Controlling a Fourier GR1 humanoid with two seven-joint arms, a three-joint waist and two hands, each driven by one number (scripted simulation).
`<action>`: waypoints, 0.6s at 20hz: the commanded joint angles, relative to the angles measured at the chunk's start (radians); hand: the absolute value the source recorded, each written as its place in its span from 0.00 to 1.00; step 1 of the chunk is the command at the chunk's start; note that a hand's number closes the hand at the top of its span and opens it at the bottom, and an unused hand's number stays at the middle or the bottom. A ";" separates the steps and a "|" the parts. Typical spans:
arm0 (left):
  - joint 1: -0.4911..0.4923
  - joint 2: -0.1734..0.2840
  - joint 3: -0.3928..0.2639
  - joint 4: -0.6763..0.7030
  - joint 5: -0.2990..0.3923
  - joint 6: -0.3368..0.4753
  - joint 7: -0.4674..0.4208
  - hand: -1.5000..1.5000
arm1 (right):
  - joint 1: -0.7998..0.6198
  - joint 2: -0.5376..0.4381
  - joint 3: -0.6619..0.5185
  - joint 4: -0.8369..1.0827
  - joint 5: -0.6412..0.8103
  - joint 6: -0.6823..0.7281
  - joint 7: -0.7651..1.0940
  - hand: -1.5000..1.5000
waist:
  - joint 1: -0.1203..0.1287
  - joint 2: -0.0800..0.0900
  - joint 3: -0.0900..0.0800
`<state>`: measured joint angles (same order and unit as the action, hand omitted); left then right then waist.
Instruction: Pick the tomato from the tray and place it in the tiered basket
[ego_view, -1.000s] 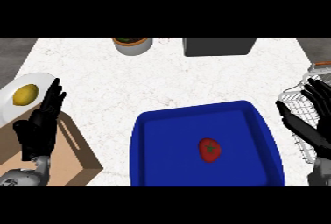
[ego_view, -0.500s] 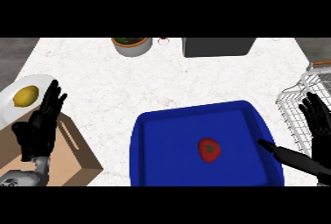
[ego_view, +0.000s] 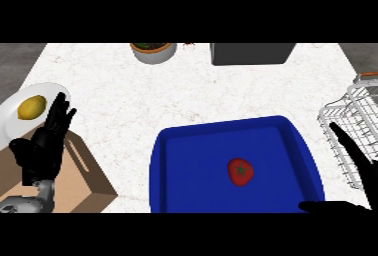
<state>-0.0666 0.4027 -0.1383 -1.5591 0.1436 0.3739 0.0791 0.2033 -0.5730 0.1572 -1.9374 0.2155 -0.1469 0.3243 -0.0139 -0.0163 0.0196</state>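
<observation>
Reaching with our right hand (ego_view: 359, 172), fingers spread and holding nothing, we should curl them round the tomato (ego_view: 240, 171), which lies left of them in the tray (ego_view: 177, 165); the basket (ego_view: 354, 117) stands just beyond the fingertips.

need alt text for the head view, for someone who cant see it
A red tomato lies in a blue tray on a white counter, with the right hand open at the tray's right edge beside a wire basket. The left hand rests open at the left, near a lemon on a plate.
</observation>
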 joint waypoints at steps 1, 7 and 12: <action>0.102 -0.076 -0.084 0.090 0.013 -0.025 0.020 0.50 | 0.017 -0.060 0.072 -0.082 0.161 0.007 0.175 0.00 | -0.003 0.020 -0.031; 0.120 -0.110 -0.102 0.077 0.014 -0.027 0.010 0.50 | -0.039 -0.018 0.172 -0.189 0.304 0.020 0.420 0.00 | 0.014 0.018 -0.028; 0.097 -0.116 -0.106 0.104 0.000 -0.033 0.007 0.50 | -0.116 0.019 0.270 -0.151 0.432 0.065 0.547 0.00 | 0.024 0.024 -0.026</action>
<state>-0.0760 0.3861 -0.1451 -1.5557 0.1322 0.3576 0.0708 0.1193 -0.5720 0.3587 -2.0835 0.5542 -0.1072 0.7740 0.0091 -0.0146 0.0256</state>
